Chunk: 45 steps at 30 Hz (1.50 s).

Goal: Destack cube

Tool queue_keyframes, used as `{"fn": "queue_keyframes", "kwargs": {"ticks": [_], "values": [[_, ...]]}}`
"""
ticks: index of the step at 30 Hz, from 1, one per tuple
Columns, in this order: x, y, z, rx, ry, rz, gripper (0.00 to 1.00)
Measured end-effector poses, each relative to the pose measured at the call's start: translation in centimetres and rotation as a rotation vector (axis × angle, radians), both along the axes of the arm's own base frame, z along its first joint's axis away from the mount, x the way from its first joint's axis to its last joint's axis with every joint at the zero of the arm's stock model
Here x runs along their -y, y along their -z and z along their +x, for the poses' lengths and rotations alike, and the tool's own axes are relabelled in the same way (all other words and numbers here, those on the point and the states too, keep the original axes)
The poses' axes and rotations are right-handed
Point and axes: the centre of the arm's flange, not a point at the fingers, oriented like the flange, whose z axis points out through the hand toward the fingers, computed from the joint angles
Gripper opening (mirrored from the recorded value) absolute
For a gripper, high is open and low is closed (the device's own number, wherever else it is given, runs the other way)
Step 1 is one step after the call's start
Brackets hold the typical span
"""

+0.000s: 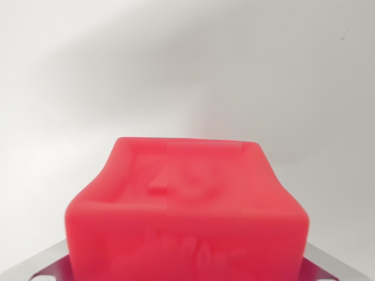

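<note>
Plain white-grey wall or surface fills the top of the frame. A big, blurry, soft-looking red cube (187, 216) sits bottom middle, w/ raised shapes on its faces. Grey metal gripper (187, 272) bits peek out at both bottom corners; can't tell if it's squeezing.

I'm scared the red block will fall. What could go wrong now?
The red cube fills the bottom of the wrist view, very close and blurry, so a slip would be hard to notice. Only grey metal bits poke out on each side; the fingers' grip itself is hidden, so I can't tell how firmly it's held, and it might drop. No second cube shows on the white surface, so whatever's underneath could get bumped unseen.
</note>
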Motion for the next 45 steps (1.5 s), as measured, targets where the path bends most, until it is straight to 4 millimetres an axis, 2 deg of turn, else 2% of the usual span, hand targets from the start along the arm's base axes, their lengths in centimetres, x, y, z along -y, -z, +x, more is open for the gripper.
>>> {"fn": "queue_keyframes", "kwargs": {"ticks": [15,25,33,34,45], "values": [[0.0,3.3,0.0,-0.001,-0.001,0.000,0.00],[0.0,4.7,0.0,-0.001,-0.001,0.000,0.00],[0.0,4.9,0.1,0.001,-0.001,0.000,0.00],[0.0,4.9,0.1,0.001,-0.001,0.000,1.00],[0.0,4.9,0.1,0.001,-0.001,0.000,1.00]]}}
